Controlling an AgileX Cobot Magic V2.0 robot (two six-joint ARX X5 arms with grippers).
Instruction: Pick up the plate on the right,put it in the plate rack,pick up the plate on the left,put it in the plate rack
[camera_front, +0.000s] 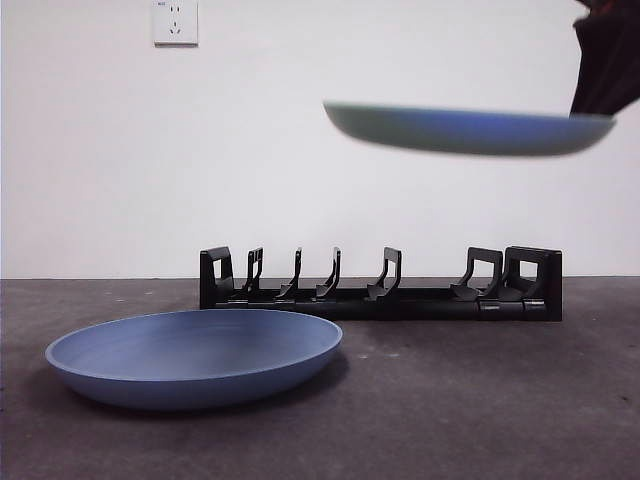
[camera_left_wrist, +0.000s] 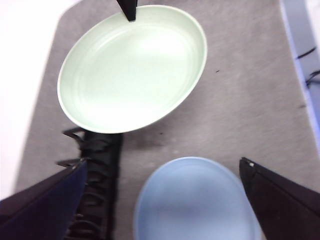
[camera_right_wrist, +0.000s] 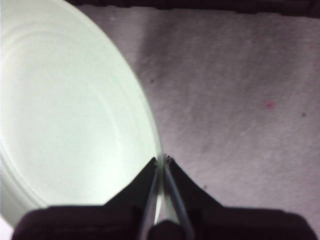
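Front view first, biggest things down to smallest. I see the grey table (camera_front: 480, 420) running across the lower part of the picture, with a white wall (camera_front: 100, 150) behind it. On the table at about 8 o'clock from the middle sits the blue plate (camera_front: 195, 357), flat and upright on its base, nobody touching it. Up at about 1 o'clock the green plate (camera_front: 468, 130) hangs in the air, held nearly level and a bit blurred, well above the rack and clear of it. Its edge at 3 o'clock is pinched by the right gripper (camera_front: 600, 108), which comes in dark from the top corner.

Behind the blue plate, the black plate rack (camera_front: 380, 290) lies long and low on the table, prongs up, all slots bare. A wall socket (camera_front: 175, 22) sits at 11 o'clock on the wall.

On my right wrist camera, the right gripper (camera_right_wrist: 164, 161) has its jaws closed tight on the rim of the green plate (camera_right_wrist: 65, 115), one jaw on each face of the rim.

On my left wrist camera, the left gripper (camera_left_wrist: 160, 170) stands with jaws spread wide and holding nothing, high above the blue plate (camera_left_wrist: 192, 200), with the rack (camera_left_wrist: 97, 170) just beside that plate and the green plate (camera_left_wrist: 132, 67) beyond.
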